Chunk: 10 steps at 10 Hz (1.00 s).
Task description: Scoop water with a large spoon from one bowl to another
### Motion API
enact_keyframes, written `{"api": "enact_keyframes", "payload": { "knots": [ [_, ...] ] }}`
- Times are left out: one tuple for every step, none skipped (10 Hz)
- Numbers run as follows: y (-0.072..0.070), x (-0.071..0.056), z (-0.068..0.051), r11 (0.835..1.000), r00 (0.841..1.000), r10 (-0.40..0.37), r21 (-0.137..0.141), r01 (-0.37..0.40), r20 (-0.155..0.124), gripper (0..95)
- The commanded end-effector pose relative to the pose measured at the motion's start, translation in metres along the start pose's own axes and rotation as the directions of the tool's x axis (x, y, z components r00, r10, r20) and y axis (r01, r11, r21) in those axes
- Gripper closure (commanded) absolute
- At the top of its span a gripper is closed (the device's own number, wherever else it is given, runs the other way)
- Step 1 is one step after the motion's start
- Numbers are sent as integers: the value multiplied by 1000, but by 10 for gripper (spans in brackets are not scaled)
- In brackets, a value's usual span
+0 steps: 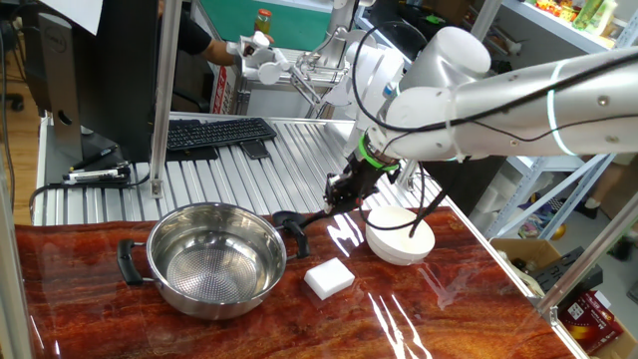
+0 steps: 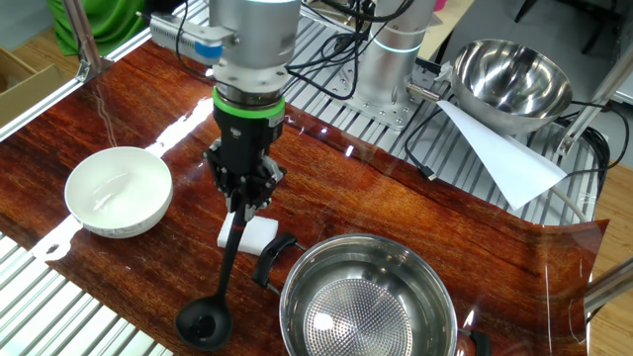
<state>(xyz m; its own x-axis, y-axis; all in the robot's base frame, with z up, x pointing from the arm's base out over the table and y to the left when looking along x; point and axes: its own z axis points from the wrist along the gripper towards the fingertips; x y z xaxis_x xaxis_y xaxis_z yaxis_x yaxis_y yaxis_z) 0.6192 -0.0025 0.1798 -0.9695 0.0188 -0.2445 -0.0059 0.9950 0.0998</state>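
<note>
We grip the ladle (image 2: 220, 274) handle in our closed gripper (image 2: 243, 201); its cup hangs below, between the pot (image 2: 368, 297) and the white bowl (image 2: 119, 191).

From my station I see the glossy red wood-grain counter (image 2: 415, 203) carrying the steel pot (image 2: 368, 295), with the white block (image 2: 259, 233) just beside the pot's near black handle and the white bowl (image 2: 119, 191) well apart beyond that block.

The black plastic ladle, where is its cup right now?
In the other fixed view, the black plastic ladle hangs from the claw, its cup low between the white bowl and the steel pot.
</note>
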Motion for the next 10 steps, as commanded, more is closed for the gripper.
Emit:
{"api": "enact_keyframes", "payload": {
  "knots": [
    [-1, 0, 4, 1000, 1000, -5, 5, 5, 7, 950],
    [-2, 2, 9, 1000, 1000, -7, 4, 7, 11, 950],
    [-2, 4, 13, 1000, 1000, -6, 0, 6, 14, 950],
    [-3, 5, 16, 1000, 1000, -10, 2, 10, 14, 950],
    [-4, 7, 19, 1000, 1000, -16, 1, 16, 12, 950],
    [-5, 9, 21, 1000, 1000, -24, 0, 24, 12, 950],
    [-5, 12, 23, 999, 999, -34, -7, 34, 11, 950],
    [-6, 15, 25, 999, 999, -40, -10, 40, 8, 950],
    [-7, 18, 28, 999, 999, -46, -11, 46, 8, 950],
    [-8, 21, 33, 998, 999, -53, -16, 53, 8, 950]
  ]
}}
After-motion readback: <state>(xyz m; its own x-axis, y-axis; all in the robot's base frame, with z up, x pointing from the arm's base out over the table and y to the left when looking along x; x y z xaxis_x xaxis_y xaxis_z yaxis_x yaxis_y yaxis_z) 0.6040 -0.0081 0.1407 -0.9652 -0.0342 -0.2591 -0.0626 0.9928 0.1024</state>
